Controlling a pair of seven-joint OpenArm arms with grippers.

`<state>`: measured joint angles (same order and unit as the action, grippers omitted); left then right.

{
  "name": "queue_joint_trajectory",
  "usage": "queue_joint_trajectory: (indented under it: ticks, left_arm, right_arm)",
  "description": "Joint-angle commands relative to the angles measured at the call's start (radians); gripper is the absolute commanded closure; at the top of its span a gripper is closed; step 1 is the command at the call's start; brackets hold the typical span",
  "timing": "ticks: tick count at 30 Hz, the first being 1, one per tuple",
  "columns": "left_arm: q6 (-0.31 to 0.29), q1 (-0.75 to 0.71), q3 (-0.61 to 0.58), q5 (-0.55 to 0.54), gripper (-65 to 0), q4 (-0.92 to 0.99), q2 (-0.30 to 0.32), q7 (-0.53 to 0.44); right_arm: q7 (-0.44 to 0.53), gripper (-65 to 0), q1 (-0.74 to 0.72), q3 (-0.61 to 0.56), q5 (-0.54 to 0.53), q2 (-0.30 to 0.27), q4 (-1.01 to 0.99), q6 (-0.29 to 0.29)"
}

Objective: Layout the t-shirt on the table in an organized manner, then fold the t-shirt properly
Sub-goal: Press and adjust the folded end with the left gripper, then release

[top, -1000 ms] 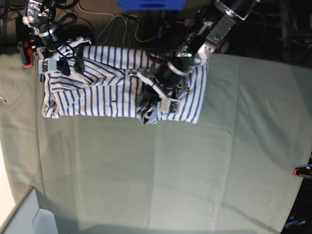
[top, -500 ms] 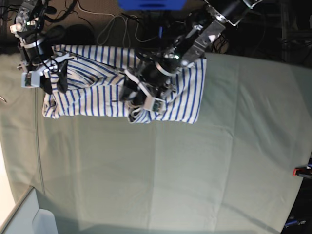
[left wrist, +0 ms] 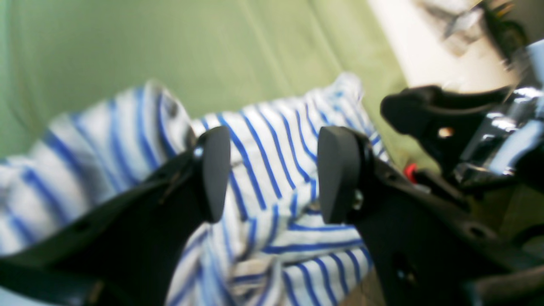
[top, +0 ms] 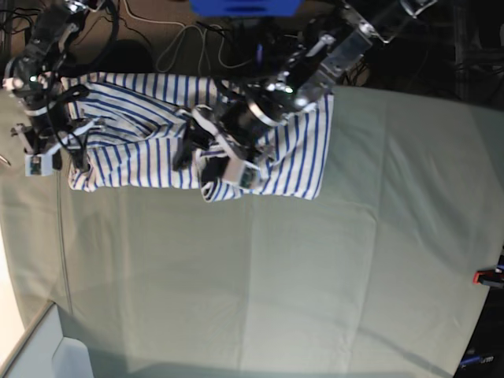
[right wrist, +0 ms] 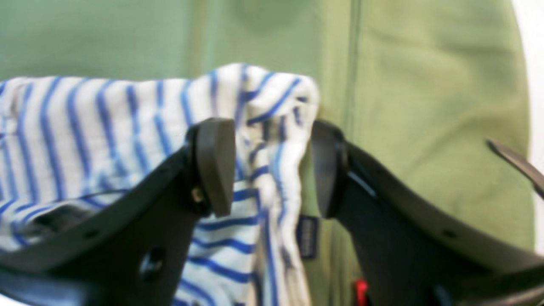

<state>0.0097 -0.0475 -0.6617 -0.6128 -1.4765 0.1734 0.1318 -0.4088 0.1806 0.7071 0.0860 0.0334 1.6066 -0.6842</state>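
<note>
The white, blue-striped t-shirt (top: 150,134) lies rumpled in a wide band along the far edge of the table (top: 315,276). My left gripper (top: 193,161) hovers over the shirt's middle with its jaws open (left wrist: 274,174); striped cloth (left wrist: 263,170) lies below the gap. At the shirt's left end my right gripper (top: 71,157) is open (right wrist: 272,170), and a bunched fold of the t-shirt (right wrist: 272,106) stands loosely between its fingers. A dark blue tag (right wrist: 307,236) hangs at that edge.
Cables and a blue box (top: 244,6) lie beyond the table's far edge. A red clamp (top: 488,276) sits at the right edge. A pale bin corner (top: 47,354) shows at the bottom left. The right arm (left wrist: 429,114) appears in the left wrist view.
My left gripper has opened and slid left across the shirt. The right arm has moved left and toward the near side, to the shirt's left end.
</note>
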Motion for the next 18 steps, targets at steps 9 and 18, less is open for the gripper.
queue_joint_trajectory:
  ticks: [9,18]
  left_arm:
    - [-0.004,-0.004,0.104,-0.123,-32.0,-0.008,0.05,-0.019]
    - [-0.006,0.087,0.056,-0.123,-32.0,0.28,-0.084,-0.017]
  right_arm:
    - [-0.072,-45.1,-0.053,0.039,-0.012,-0.008,-0.047,-0.014]
    - [-0.074,-45.1,-0.034,0.036,-0.016,0.009,-0.038,-0.014]
